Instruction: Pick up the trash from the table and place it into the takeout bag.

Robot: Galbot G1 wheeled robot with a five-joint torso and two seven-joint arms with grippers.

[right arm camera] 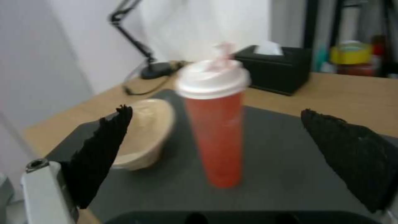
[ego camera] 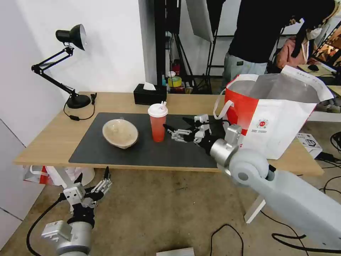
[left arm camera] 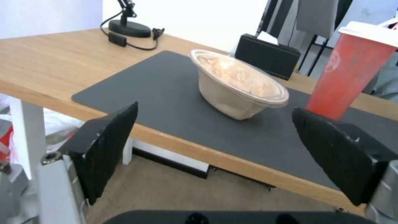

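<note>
On the table (ego camera: 46,138), two pieces of trash stand on the dark mat (ego camera: 103,153): a beige paper bowl (ego camera: 120,133) and, to its right, a red drink cup (ego camera: 157,122) with a white lid. My right gripper (ego camera: 177,125) hovers open just right of the cup, apart from it; the right wrist view has the cup (right arm camera: 217,133) centred ahead between the spread fingers (right arm camera: 104,146). The takeout bag (ego camera: 273,110) stands open at the table's right end. My left gripper (ego camera: 93,176) hangs open in front of the table's front edge, facing the bowl (left arm camera: 236,84).
A black desk lamp (ego camera: 71,64) stands at the back left and a black tissue box (ego camera: 149,94) at the back edge. A person stands behind the bag. A thin plastic bag (ego camera: 35,174) lies under the table's left end. Cables (ego camera: 227,234) cross the floor.
</note>
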